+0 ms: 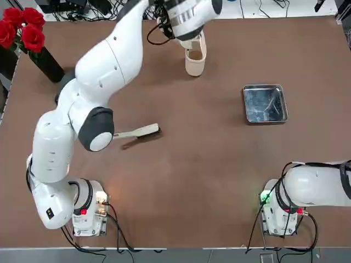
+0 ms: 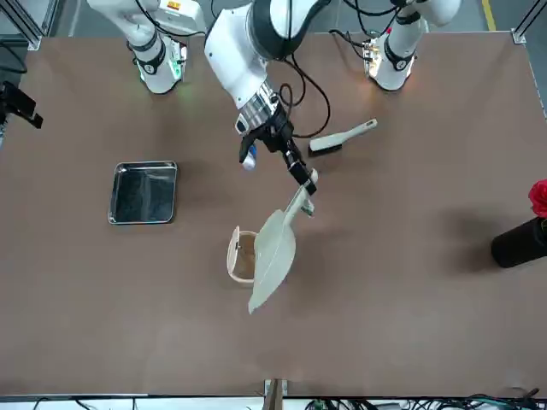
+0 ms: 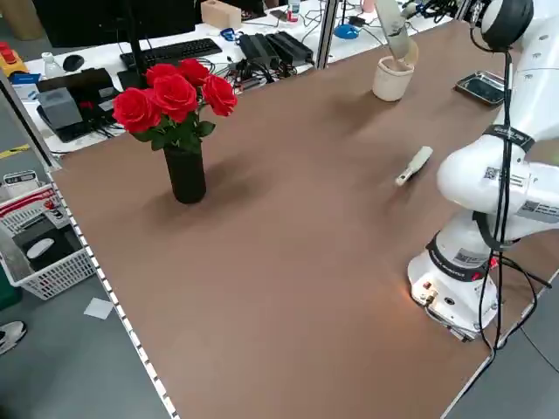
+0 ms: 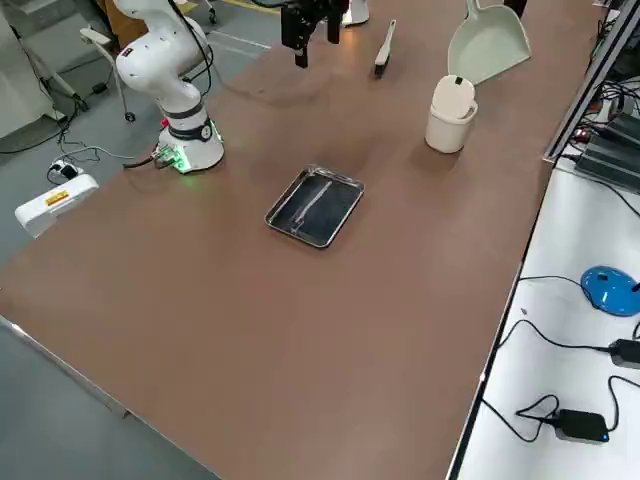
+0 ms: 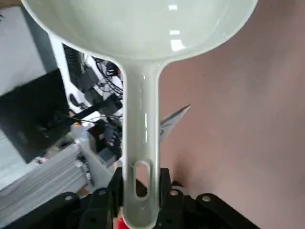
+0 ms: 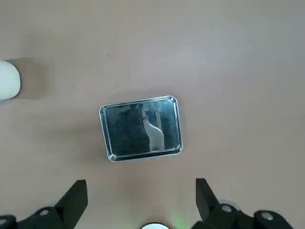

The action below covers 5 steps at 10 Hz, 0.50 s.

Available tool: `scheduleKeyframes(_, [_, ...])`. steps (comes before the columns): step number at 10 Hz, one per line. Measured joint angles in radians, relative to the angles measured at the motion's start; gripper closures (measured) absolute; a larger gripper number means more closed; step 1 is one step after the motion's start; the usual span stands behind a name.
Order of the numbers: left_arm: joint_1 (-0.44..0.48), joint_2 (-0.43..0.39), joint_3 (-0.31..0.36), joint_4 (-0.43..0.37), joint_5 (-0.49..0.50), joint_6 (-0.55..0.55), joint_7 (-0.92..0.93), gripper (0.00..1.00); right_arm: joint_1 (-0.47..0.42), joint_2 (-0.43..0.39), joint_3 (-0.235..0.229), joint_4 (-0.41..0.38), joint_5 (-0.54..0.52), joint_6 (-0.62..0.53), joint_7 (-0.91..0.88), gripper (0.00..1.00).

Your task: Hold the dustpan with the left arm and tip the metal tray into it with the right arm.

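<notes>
The table (image 1: 181, 181) is a wide brown surface, mostly bare through its middle and near side, with desks and cables crowding just past the far edge. The left arm (image 1: 98, 71) stretches diagonally from its base at the near-left corner across to the far edge, covering much of the left half from above. The right arm (image 1: 318, 186) reaches out to the right from its base at the near-right corner, leaving the right half open.

A vase of roses (image 1: 24, 33) stands at the far-left corner, well apart from everything else.

The dustpan (image 2: 273, 252) hangs in the air, tilted, scoop lowest, over the far middle of the table. The left gripper (image 2: 301, 178) is clamped on the end of its handle. Just beside the scoop, a small bin (image 2: 241, 254) sits on the table near the far edge.

The tray (image 1: 265, 103) lies flat on the right side, well clear of bin and dustpan, with bare table all round it. The right gripper (image 6: 141, 200) hangs high above it with its fingers (image 6: 74, 200) spread wide, holding nothing.

A brush (image 1: 140, 131) lies flat in the left-centre, beneath the left arm's elbow.
</notes>
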Motion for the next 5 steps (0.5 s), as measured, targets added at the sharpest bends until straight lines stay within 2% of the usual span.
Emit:
scheduleKeyframes(2, [0.035, -0.046, -0.001, -0.003, -0.093, -0.007, 0.011, 0.67, 0.000, 0.000, 0.000, -0.009, 0.000, 0.014, 0.000, 0.00])
scheduleKeyframes(5, [0.113, -0.103, -0.002, -0.017, -0.234, -0.012, 0.061, 0.67, 0.000, 0.003, 0.009, -0.070, 0.000, 0.084, 0.000, 0.00])
